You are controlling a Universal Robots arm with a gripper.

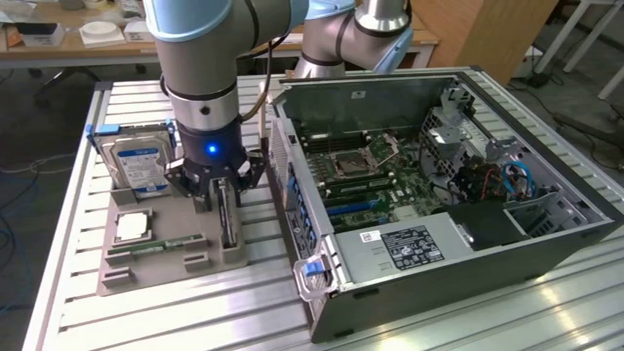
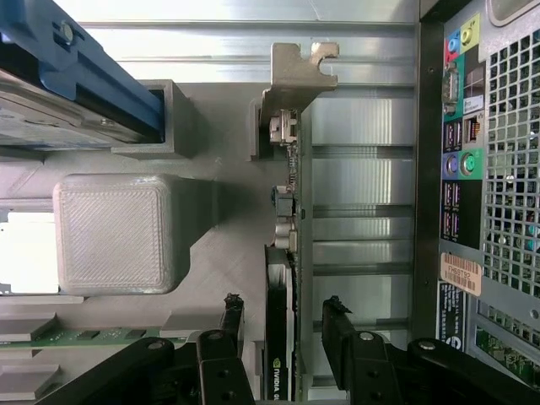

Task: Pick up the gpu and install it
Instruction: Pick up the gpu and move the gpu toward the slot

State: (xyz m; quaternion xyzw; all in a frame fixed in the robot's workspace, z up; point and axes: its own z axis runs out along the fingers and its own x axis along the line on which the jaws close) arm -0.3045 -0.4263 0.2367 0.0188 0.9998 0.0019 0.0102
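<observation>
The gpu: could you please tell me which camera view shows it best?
The wrist view: the gpu stands edge-on, its silver bracket clear, between the fingers of the open hand, gaps either side. In the exterior view it is a dark sliver standing in the grey tray, its top behind the hand.

I see my arm (image 1: 200, 44) as thick silver-grey tubes with pale blue joint caps. Its wrist ends in a black collar with a small blue light (image 1: 210, 150). The black tool (image 1: 216, 196) has two fingers (image 2: 228, 329) on linkages with round pivot screws, and a dark cable (image 1: 263, 80) runs alongside.
</observation>
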